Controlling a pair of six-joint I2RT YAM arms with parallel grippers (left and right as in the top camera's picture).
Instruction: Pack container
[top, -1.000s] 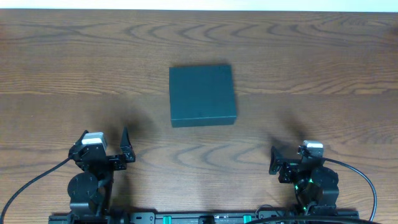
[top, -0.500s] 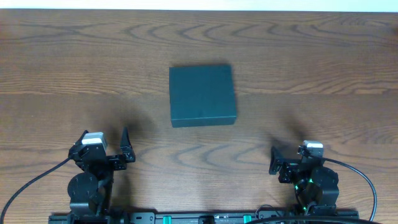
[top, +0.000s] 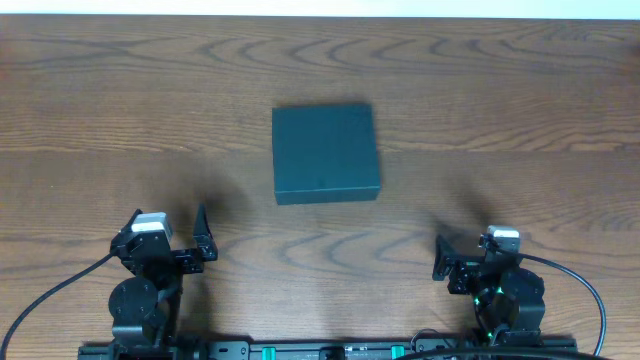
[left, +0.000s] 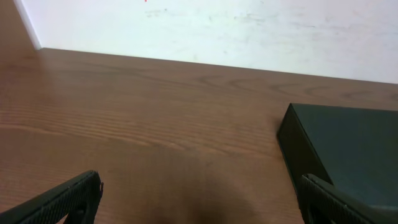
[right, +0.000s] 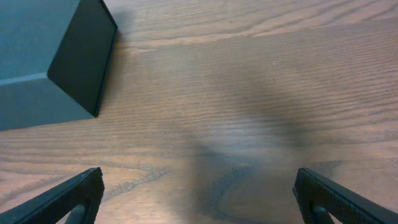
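Note:
The dark teal-green container (top: 326, 153) lies shut and flat in the middle of the wooden table. My left gripper (top: 169, 214) rests near the front edge, below and to the left of it, open with bare wood between its fingers. The left wrist view has the container (left: 348, 149) ahead to the right, beyond the right fingertip, and the gripper (left: 200, 186) holds nothing. My right gripper (top: 478, 252) sits near the front right, open as well. From the right wrist the container (right: 37, 62) fills the upper left corner, well away from the empty gripper (right: 198, 180).
The wooden table (top: 500, 110) stretches bare around the container. A white wall (left: 249, 25) rises behind the table's far edge. Black cables (top: 590, 300) loop from both arm bases along the front edge.

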